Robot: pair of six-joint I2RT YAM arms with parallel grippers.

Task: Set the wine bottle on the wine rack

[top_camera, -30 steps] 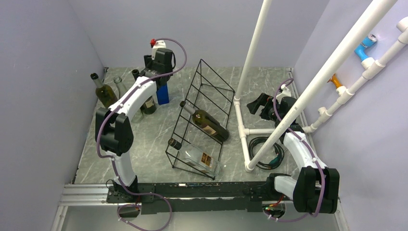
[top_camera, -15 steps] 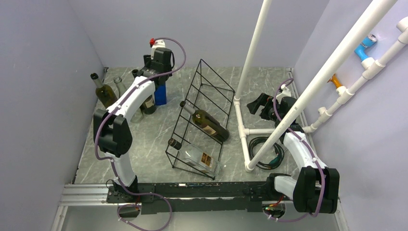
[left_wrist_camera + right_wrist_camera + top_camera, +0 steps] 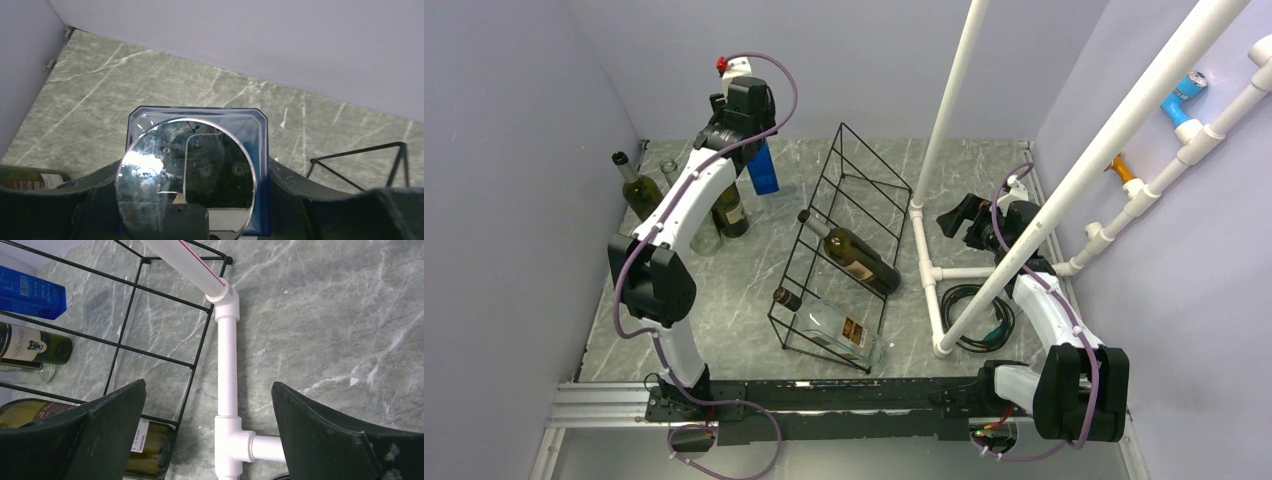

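Note:
The black wire wine rack (image 3: 849,215) stands mid-table with a dark green bottle (image 3: 856,257) and a clear bottle (image 3: 832,326) lying in it. My left gripper (image 3: 752,148) is shut on a blue square bottle (image 3: 764,170) and holds it upright above the table, left of the rack's far end. In the left wrist view the fingers (image 3: 292,180) clamp the blue bottle (image 3: 260,145) just under its round silver cap (image 3: 150,165); a rack corner (image 3: 350,156) shows at the right. My right gripper (image 3: 969,215) is open and empty, right of the rack, over a white pipe (image 3: 227,355).
A green bottle (image 3: 639,192), a clear glass bottle (image 3: 671,176) and a dark labelled bottle (image 3: 730,210) stand at the back left. A white PVC pipe frame (image 3: 929,270) rises right of the rack. A coiled black cable (image 3: 969,305) lies by it. Walls close in on both sides.
My left arm has risen and lifted the blue bottle off the table, away from the dark bottle. The right arm has not moved.

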